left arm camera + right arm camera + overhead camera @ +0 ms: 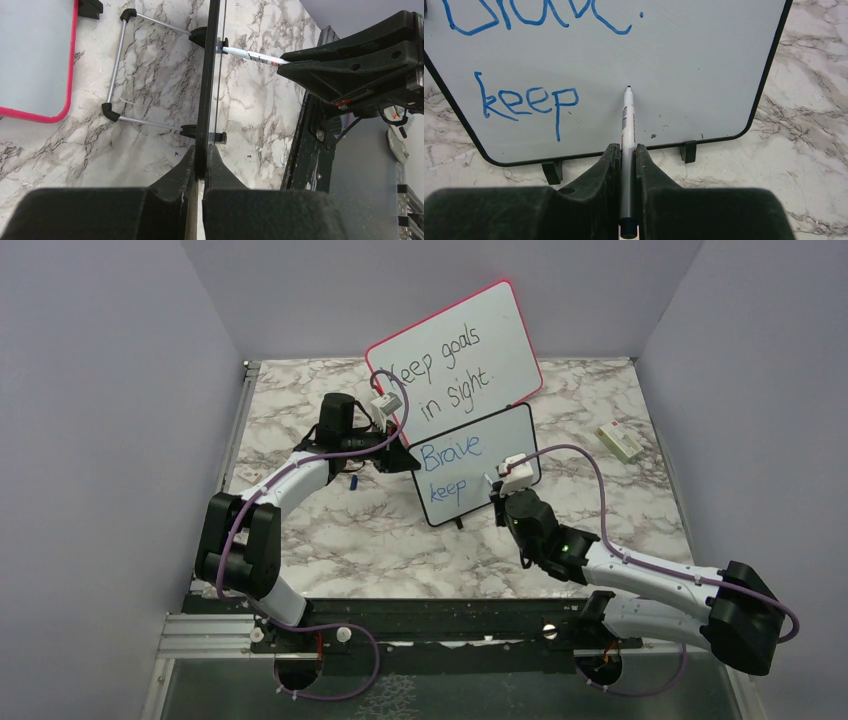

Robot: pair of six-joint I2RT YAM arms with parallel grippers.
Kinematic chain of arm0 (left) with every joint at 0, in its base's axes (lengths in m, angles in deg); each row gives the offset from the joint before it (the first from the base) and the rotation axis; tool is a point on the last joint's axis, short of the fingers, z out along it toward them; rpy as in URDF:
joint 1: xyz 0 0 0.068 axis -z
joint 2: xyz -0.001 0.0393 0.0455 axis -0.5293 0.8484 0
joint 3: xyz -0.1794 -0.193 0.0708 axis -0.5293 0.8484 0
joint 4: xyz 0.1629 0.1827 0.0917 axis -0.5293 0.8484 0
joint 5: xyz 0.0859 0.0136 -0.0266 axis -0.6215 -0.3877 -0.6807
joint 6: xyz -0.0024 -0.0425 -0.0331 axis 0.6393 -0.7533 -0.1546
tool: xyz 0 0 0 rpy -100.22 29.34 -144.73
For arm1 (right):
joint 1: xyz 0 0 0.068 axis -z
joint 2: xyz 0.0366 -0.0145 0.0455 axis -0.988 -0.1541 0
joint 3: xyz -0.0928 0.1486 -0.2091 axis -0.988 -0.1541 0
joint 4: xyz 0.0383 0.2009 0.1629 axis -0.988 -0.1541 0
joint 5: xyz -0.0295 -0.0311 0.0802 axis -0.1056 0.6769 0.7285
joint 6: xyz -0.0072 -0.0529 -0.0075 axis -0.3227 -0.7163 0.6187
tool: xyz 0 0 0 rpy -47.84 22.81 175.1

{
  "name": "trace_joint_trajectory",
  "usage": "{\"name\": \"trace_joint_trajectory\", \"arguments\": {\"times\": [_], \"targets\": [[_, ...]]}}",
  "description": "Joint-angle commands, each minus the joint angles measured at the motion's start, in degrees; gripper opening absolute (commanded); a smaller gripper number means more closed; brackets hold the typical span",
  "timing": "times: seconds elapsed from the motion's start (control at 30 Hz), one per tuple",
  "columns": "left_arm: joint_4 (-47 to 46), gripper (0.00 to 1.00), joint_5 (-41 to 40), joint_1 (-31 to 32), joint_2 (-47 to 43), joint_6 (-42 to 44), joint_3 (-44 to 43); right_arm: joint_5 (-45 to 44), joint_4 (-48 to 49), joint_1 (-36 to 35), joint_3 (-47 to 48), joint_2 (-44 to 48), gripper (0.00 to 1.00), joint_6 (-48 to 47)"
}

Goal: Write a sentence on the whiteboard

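The small black-framed whiteboard (502,436) stands upright at the table's middle. Blue marker words read "Brave." (452,453) and below it "keep" (443,490). My left gripper (410,462) is shut on the board's left edge; the left wrist view shows its jaws (202,165) clamped on the thin black frame (207,75). My right gripper (497,490) is shut on a white marker (628,120). The marker's tip sits at the board face (704,75), just right of "keep" (526,102). The marker also shows in the left wrist view (252,55).
A larger pink-framed board (455,360) with black writing leans behind the whiteboard. A small white box (620,442) lies at the right. A small blue cap (354,480) lies under the left arm. A wire stand (117,70) props the whiteboard from behind.
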Motion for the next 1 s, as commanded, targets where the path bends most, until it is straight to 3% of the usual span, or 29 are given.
{"name": "trace_joint_trajectory", "arguments": {"times": [0.0,0.97], "targets": [[3.5,0.0,-2.6,0.7,1.1,2.2,-0.3,1.1,2.5,0.6,-0.2,-0.5,0.01,-0.8],[3.4,0.0,-2.7,0.7,1.2,2.1,-0.4,6.3,1.4,0.7,0.2,1.0,0.01,-0.7]]}}
